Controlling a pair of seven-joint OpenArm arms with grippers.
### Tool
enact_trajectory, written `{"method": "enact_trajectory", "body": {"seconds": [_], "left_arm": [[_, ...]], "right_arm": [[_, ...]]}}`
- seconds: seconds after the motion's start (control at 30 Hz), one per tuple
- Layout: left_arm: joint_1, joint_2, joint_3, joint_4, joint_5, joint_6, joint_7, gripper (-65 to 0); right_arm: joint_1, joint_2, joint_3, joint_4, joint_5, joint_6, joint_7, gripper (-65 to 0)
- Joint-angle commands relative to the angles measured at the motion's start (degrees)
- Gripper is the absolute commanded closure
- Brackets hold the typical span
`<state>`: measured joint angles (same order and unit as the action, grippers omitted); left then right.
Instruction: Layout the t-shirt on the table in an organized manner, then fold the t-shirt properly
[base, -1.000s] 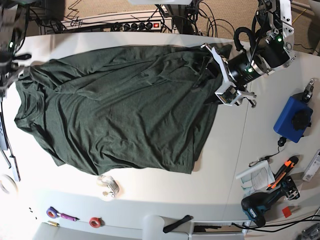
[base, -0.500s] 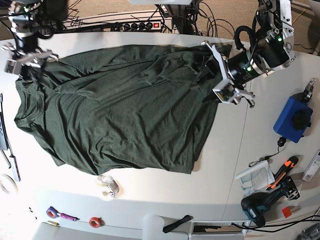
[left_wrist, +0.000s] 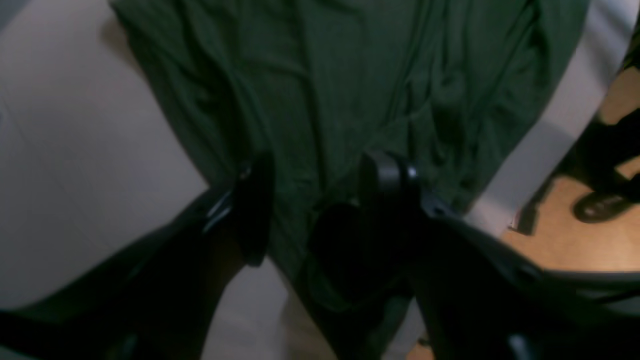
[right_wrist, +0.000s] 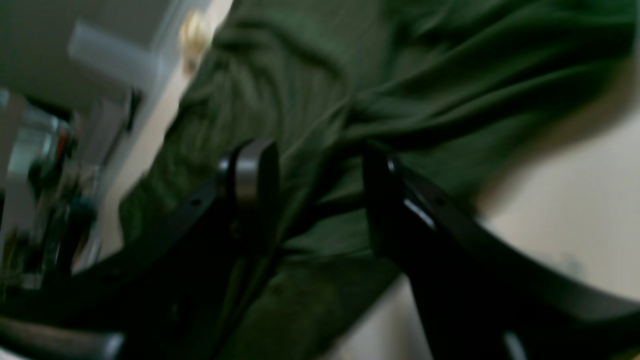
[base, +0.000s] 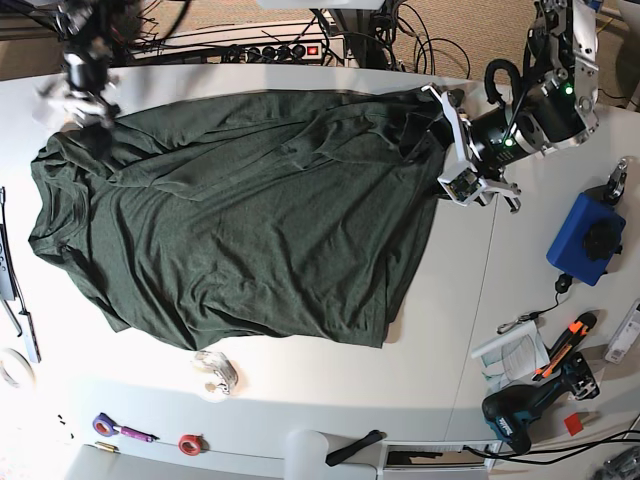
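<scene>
**Both grippers near the shirt's far corners**

The t-shirt (base: 235, 215) is spread over the middle of the table (base: 300, 395), with its far edge close to the table's far rim and its near hem lying ragged and slanted. Wrinkles are gathered mainly toward the far right.

A second ago the left gripper (base: 452, 150) was set against the cloth at the far right corner; it is now seen pulled a little to the right, at the very edge of the fabric. In the left wrist view its jaws stand apart with green cloth lying between and beneath them, so it is judged released, though whether a fold is still caught cannot be told for certain.

The right gripper (base: 85, 95) was at the far left corner a second ago and has since been carried down and to the right, in over the cloth; it is blurred by motion in the base view. In the right wrist view its jaws (right_wrist: 310, 200) are parted over a ridge of fabric, and nothing appears clamped.

The shirt's outline is almost unchanged across the three base views, so little flattening has been gained. The laying-out step is judged unfinished: sleeves are not yet clearly set out and the near hem is uneven. Folding has not been started.
</scene>
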<state>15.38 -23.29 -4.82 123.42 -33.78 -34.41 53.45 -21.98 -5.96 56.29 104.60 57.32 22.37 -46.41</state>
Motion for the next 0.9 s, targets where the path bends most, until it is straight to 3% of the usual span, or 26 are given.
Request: {"method": "enact_trajectory", "body": {"seconds": [0.0, 0.1, 0.23, 0.43, 0.67, 0.77, 0.87], "left_arm": [[-0.4, -1.0, -0.2, -0.7, -0.6, 0.0, -1.2, -28.5], [-1.5, -1.5, -0.2, -4.6, -2.8, -1.5, -1.6, -28.5], [-4.0, -1.4, -0.2, -5.9, -8.3, -3.2, -1.6, -28.5], [-6.9, -1.3, -0.2, -5.9, -8.7, -3.1, -1.4, -28.5], [-6.9, -1.3, -0.2, -5.9, -9.4, -3.2, -1.4, -28.5], [-6.9, -1.3, -0.2, -5.9, -9.6, -3.2, -1.4, -28.5], [-7.0, -1.3, -0.2, -5.9, -9.6, -3.2, -1.4, -28.5]], "right_arm": [[-1.1, 0.4, 2.3, 0.9, 2.0, 0.6, 0.9, -27.0], [-2.0, 0.6, 8.1, 0.9, 2.4, 0.2, 0.6, -27.0], [-1.8, 2.2, 12.4, 0.9, -1.9, -4.6, 1.6, -27.0], [0.9, 4.8, 10.3, -0.9, -12.0, -10.7, 3.6, -27.0], [5.3, 8.5, 4.0, -7.7, -29.7, -11.5, 8.8, -27.0], [6.8, 8.7, 3.4, -7.6, -31.7, -11.5, 8.5, -27.0], [8.0, 8.6, 3.4, -7.6, -29.2, -12.9, 5.0, -27.0]]}}
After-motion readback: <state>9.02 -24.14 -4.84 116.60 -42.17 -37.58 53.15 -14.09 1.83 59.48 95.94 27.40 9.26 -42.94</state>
